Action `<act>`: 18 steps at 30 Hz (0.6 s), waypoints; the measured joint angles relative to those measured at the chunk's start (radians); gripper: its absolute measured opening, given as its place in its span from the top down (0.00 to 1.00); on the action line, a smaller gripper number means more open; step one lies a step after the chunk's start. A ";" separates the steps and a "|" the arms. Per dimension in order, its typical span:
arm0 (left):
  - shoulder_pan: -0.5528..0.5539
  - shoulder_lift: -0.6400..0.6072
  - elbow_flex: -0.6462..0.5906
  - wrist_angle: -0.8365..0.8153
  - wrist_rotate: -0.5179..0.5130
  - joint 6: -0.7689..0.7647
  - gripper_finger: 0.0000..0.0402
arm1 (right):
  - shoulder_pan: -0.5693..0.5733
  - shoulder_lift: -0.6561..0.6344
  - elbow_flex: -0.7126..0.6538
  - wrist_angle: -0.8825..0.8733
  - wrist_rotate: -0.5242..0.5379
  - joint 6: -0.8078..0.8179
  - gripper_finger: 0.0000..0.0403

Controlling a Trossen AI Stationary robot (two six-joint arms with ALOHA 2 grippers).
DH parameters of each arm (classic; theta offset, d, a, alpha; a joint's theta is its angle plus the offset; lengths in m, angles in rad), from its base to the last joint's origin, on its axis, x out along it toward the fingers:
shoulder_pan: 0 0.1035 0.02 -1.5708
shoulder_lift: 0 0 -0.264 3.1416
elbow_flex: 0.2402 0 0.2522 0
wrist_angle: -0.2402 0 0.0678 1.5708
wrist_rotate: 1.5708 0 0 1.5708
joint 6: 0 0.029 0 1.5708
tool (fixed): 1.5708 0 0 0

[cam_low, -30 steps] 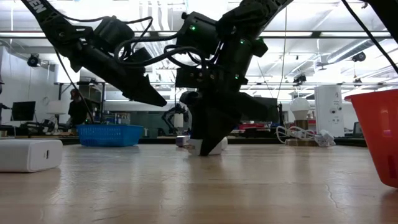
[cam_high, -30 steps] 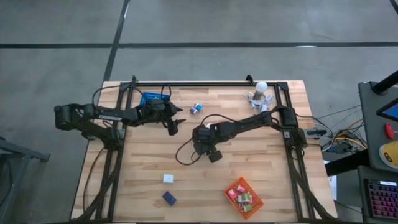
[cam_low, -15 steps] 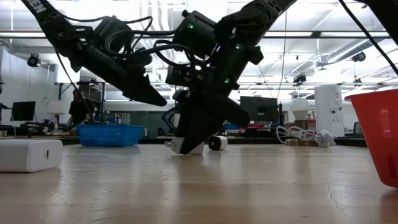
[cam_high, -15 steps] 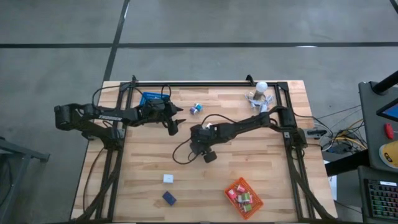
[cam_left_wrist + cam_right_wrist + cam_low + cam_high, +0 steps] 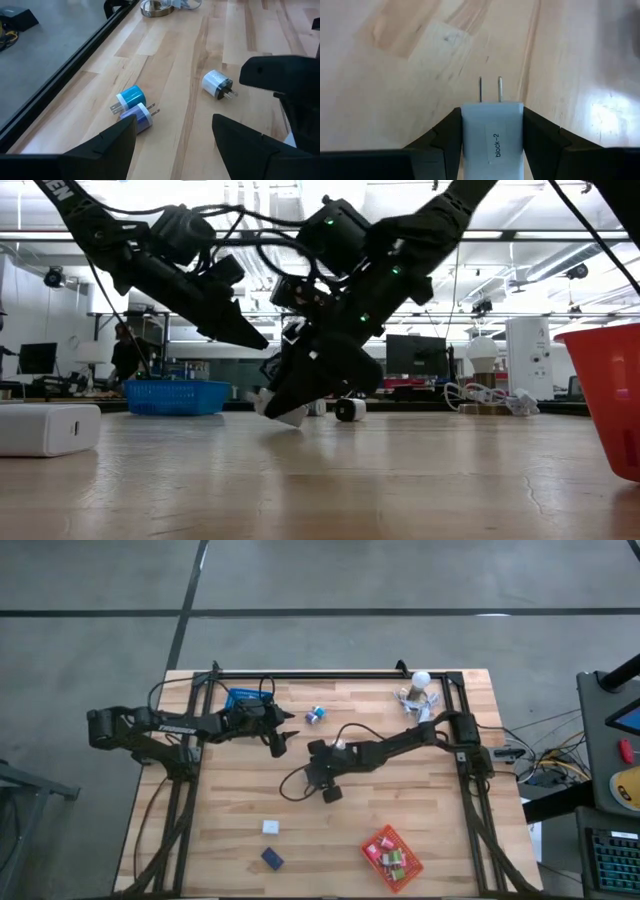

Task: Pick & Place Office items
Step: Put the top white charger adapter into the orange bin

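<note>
Your right gripper (image 5: 492,150) has its fingers clamped on the flat sides of a white plug block (image 5: 492,135) labelled "block-2", prongs pointing forward, and in the low view it hangs just clear of the wood at centre frame, so I'd judge you are carrying it left, away from the orange basket (image 5: 392,858) at lower right of the high view. Your left gripper (image 5: 172,145) waits with fingers spread and empty over the blue plug (image 5: 130,97), purple plug (image 5: 140,115) and white-and-black plug (image 5: 216,83), likely lined up for the next pick.
</note>
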 joint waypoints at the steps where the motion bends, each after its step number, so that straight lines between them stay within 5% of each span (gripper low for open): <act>1: 0.001 0.000 0.000 0.000 0.000 0.000 0.35 | 0.002 -0.010 -0.019 0.036 -0.001 0.008 0.61; 11: 0.001 -0.001 0.000 0.019 0.000 0.000 0.35 | 0.060 -0.227 -0.268 0.316 -0.007 0.079 0.61; 18: 0.001 -0.002 -0.012 0.038 -0.003 0.000 0.35 | 0.180 -0.428 -0.374 0.220 0.081 0.173 0.61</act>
